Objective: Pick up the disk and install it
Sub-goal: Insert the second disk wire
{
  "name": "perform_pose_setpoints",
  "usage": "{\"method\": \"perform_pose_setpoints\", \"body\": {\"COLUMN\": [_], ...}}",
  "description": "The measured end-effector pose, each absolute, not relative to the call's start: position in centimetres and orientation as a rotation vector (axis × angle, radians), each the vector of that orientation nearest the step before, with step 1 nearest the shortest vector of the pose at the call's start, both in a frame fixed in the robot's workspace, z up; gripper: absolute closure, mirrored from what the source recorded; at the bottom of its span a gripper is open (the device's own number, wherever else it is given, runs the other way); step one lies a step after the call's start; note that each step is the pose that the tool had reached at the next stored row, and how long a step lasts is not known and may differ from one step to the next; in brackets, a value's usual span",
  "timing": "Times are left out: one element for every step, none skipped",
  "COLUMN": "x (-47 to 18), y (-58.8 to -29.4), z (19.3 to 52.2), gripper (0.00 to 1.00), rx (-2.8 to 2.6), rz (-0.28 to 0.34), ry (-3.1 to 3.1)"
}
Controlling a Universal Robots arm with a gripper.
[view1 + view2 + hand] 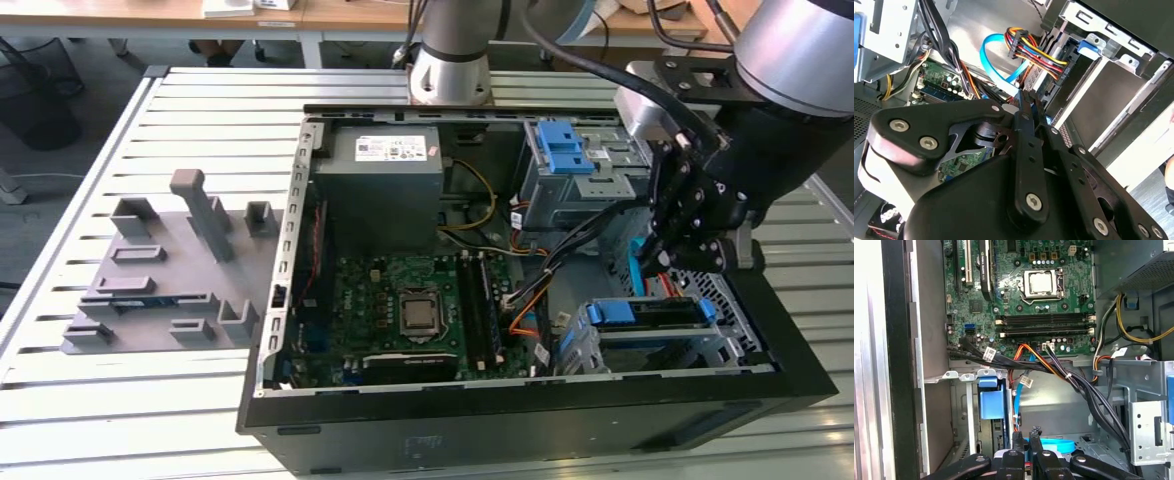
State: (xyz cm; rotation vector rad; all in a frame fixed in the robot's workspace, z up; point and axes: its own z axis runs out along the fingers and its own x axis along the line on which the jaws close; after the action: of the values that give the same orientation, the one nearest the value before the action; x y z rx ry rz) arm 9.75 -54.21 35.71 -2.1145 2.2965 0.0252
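Note:
The disk (pixel 650 313) lies in the drive cage at the case's front corner, on the exterior view's right, with its blue carrier frame showing round a silver body. In the first wrist view its blue carrier end (pixel 991 402) sits between the cage's metal rails. My black gripper (pixel 667 262) hangs just above that cage, apart from the disk. In both wrist views its fingertips (pixel 1026 434) stand close together with a light-blue data cable (pixel 999 70) between them.
The open computer case (pixel 534 400) lies on a slatted white table. Inside are a green motherboard (pixel 400 300), a grey power-supply box (pixel 378 165), a second cage with a light-blue latch (pixel 562 150) and cable bundles (pixel 1079 385). A grey fixture plate (pixel 160 270) lies at the exterior view's left.

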Motion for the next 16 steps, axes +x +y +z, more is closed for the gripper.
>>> {"method": "perform_pose_setpoints", "body": {"x": [9.7, 9.7, 9.7, 9.7, 9.7, 9.7, 9.7, 9.7, 9.7, 9.7, 9.7, 9.8, 9.8, 9.8, 9.8, 9.8], "y": [-54.3, -54.5, -54.6, -54.8, -54.9, -55.1, -55.2, -55.3, -55.4, -55.4, -55.5, -55.5, -55.5, -55.6, -55.6, -55.6], "z": [35.7, 35.7, 35.7, 35.6, 35.6, 35.6, 35.6, 35.5, 35.5, 35.4, 35.4, 35.3, 35.2, 35.2, 35.2, 35.2], "gripper": [0.84, 0.84, 0.84, 0.84, 0.84, 0.84, 0.84, 0.84, 0.84, 0.84, 0.84, 0.84, 0.84, 0.84, 0.84, 0.84], "rx": [-2.114, -2.115, -2.114, -2.114, -2.115, -2.114, -2.114, -2.114, -2.114, -2.114, -2.114, -2.114, -2.114, -2.114, -2.115, -2.115], "rz": [0.025, 0.025, 0.025, 0.025, 0.025, 0.025, 0.025, 0.025, 0.025, 0.025, 0.025, 0.026, 0.026, 0.025, 0.025, 0.025], "ry": [2.296, 2.297, 2.296, 2.297, 2.297, 2.296, 2.297, 2.297, 2.296, 2.296, 2.296, 2.296, 2.296, 2.296, 2.297, 2.297]}}
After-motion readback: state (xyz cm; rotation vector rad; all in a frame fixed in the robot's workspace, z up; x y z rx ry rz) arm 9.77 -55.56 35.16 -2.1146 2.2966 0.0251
